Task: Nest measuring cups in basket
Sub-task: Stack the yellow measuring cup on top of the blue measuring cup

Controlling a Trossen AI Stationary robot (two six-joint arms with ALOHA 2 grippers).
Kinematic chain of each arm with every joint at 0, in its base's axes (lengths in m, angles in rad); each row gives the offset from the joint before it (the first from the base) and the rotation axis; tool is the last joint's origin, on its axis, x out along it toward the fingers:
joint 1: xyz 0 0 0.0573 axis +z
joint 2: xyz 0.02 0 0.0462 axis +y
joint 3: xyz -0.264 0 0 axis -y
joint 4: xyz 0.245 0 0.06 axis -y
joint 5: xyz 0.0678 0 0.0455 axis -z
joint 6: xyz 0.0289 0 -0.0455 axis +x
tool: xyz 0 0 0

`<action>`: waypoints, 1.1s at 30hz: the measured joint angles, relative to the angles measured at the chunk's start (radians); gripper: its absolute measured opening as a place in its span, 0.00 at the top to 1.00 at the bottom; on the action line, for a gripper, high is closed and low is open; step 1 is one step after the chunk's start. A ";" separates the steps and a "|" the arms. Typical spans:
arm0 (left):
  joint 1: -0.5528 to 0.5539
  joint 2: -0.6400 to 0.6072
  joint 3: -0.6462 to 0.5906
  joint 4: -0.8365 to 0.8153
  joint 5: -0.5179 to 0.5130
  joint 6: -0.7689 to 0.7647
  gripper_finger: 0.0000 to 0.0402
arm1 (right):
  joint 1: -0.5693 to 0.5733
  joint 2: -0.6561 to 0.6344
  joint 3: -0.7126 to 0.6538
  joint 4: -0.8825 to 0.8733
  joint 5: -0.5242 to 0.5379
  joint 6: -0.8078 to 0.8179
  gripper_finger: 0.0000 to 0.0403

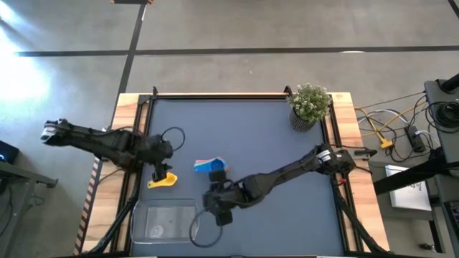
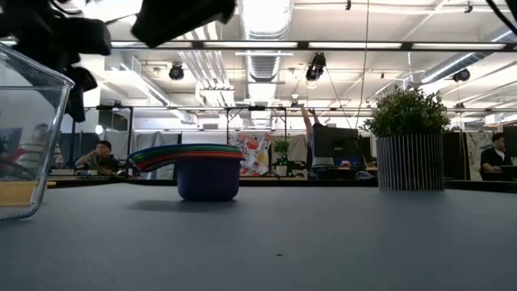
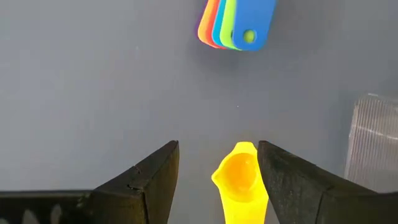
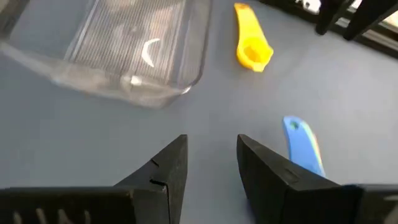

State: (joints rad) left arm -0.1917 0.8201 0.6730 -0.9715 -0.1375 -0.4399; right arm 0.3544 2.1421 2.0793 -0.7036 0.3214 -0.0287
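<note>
Nearest the front edge of the counter sits the clear basket, with no cup visible inside it. Just beyond its far right corner hovers the right pincer, fingers released with a narrow gap and nothing between them, set between the basket and the stack.

A little farther back on the left, the left pincer is half open over the yellow cup, which lies alone on the counter with its bowl between the two fingers; no finger touches it. Whether the pincer is low enough to grip is hard to judge from above.

Farther in, near the middle, the nested stack of cups rests with its blue handle on top and the other colours fanned beneath.

The step in hand looks like picking up the yellow cup. To do it well, the left pincer should descend squarely, close across the narrow handle rather than the round bowl, and lift level. The right arm should stay clear of the basket's corner.

Farthest back stands the potted plant, well apart.
</note>
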 joint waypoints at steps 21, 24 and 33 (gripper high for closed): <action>0.183 0.284 -0.003 -0.103 0.203 0.062 0.50 | 0.052 -0.583 -0.968 0.686 0.127 0.161 0.74; 0.183 0.319 -0.004 -0.070 0.201 0.057 0.50 | 0.064 -0.616 -1.047 0.772 0.126 0.163 0.74; 0.183 0.432 -0.049 -0.013 0.209 0.054 0.50 | 0.086 -0.636 -1.103 0.815 0.126 0.185 0.74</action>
State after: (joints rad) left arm -0.0082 1.2525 0.6239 -0.9844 0.0717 -0.3856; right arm 0.4408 1.5063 0.9760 0.1113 0.4473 0.1560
